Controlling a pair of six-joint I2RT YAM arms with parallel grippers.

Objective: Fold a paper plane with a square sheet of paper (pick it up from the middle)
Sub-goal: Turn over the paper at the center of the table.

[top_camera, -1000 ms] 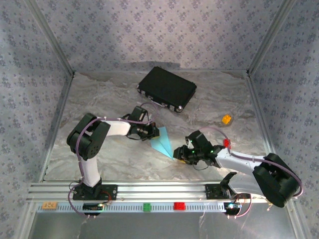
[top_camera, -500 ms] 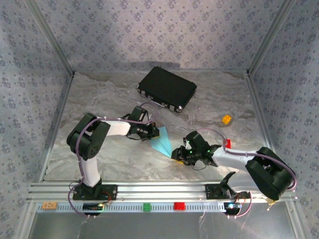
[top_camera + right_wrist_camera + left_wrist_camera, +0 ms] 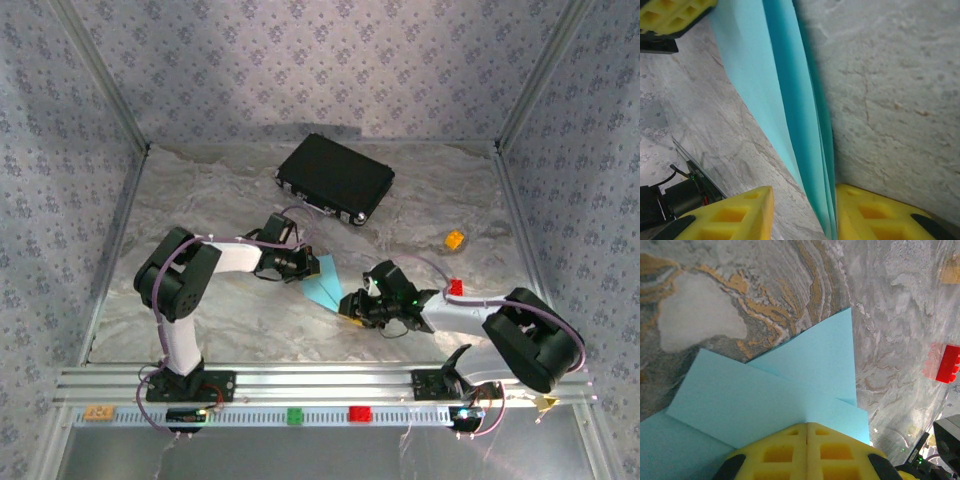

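The paper plane (image 3: pixel 323 285) is a slim light blue folded dart lying mid-table, its nose pointing toward the right arm. My left gripper (image 3: pixel 303 266) is shut on its tail end. In the left wrist view the yellow fingertips (image 3: pixel 790 440) meet with no gap at the gripper (image 3: pixel 806 424), and the folded layers of the plane (image 3: pixel 790 385) spread out from them. My right gripper (image 3: pixel 350 308) is at the nose. In the right wrist view that gripper (image 3: pixel 804 192) is open, with the standing folds of the plane (image 3: pixel 785 100) between the jaws, close against the right-hand finger (image 3: pixel 865 210).
A black hard case (image 3: pixel 335 178) lies at the back. A small orange block (image 3: pixel 455 239) and a red block (image 3: pixel 456 287) sit to the right of the paper. The red block (image 3: pixel 945 364) is also in the left wrist view. Green (image 3: pixel 296 415) and red (image 3: pixel 358 413) blocks rest on the front rail.
My right arm has slid left, bringing its gripper onto the nose of the plane, and its jaws have narrowed a little. The left gripper and the paper have stayed put.
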